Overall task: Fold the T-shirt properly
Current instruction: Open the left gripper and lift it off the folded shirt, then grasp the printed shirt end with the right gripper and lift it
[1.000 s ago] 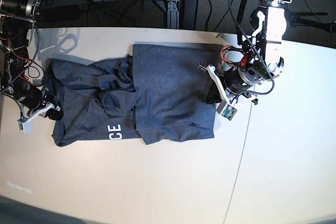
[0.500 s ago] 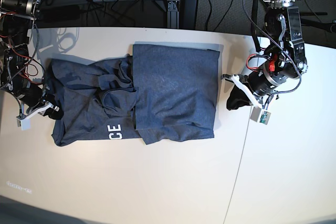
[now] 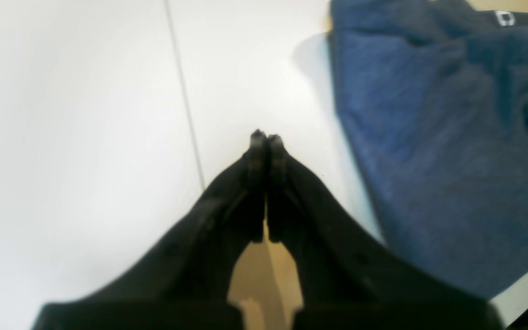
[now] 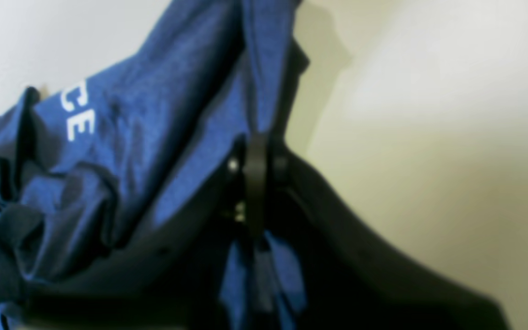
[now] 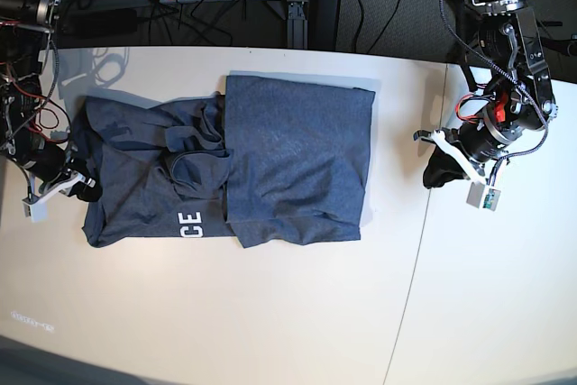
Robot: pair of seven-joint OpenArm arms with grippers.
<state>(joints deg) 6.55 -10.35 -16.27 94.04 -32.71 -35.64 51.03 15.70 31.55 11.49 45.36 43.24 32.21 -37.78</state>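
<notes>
A white table (image 5: pixel 270 313) with a thin seam carries the half-folded T-shirt (image 5: pixel 297 160).

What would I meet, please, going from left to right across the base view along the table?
Right arm's tool shut on the shirt's edge → T-shirt, its crumpled part with white lettering first, then its flat folded panel → bare white table → left arm's tool, shut and holding nothing.
</notes>
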